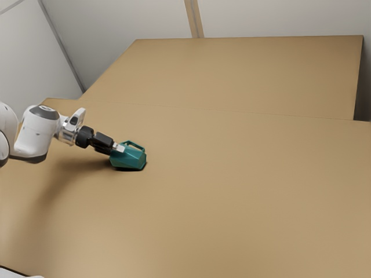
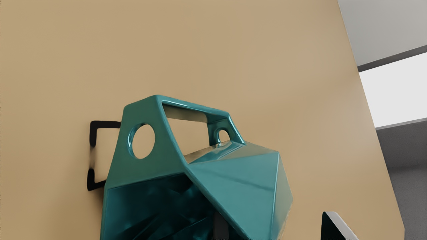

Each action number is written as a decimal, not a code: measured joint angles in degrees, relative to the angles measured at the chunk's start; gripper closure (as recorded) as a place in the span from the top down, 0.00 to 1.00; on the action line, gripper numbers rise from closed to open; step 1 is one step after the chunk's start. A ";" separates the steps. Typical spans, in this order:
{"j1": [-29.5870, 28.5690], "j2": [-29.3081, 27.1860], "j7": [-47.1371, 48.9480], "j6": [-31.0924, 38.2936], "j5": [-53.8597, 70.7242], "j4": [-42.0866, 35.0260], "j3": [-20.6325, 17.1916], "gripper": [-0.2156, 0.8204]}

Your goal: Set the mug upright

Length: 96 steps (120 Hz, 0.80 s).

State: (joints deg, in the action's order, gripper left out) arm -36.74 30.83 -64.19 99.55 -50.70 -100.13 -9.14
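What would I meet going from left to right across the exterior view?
White, grey-jointed robot arm → black two-finger gripper → teal, faceted mug lying on its side → narrow tan strip running up the pale wall.

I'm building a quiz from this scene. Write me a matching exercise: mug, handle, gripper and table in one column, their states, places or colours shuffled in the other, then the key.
Column one
1. Mug
2. Handle
3. Gripper
4. Table

Column two
A. Tan, beneath the mug
B. Open, one finger inside the mug's mouth, the other outside
C. Lying on its side
D. On the mug's upward-facing side, with round holes through it

Pairs: 1-C, 2-D, 3-B, 4-A
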 joint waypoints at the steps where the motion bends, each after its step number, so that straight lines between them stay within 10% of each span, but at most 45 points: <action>1: -0.01 0.02 -0.05 -0.02 -0.05 0.00 0.00 0.41; 96: -1.75 -0.53 -3.16 -2.07 -1.47 0.43 -2.41 0.05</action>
State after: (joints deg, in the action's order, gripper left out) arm -38.49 30.29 -67.35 97.48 -52.17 -99.70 -11.54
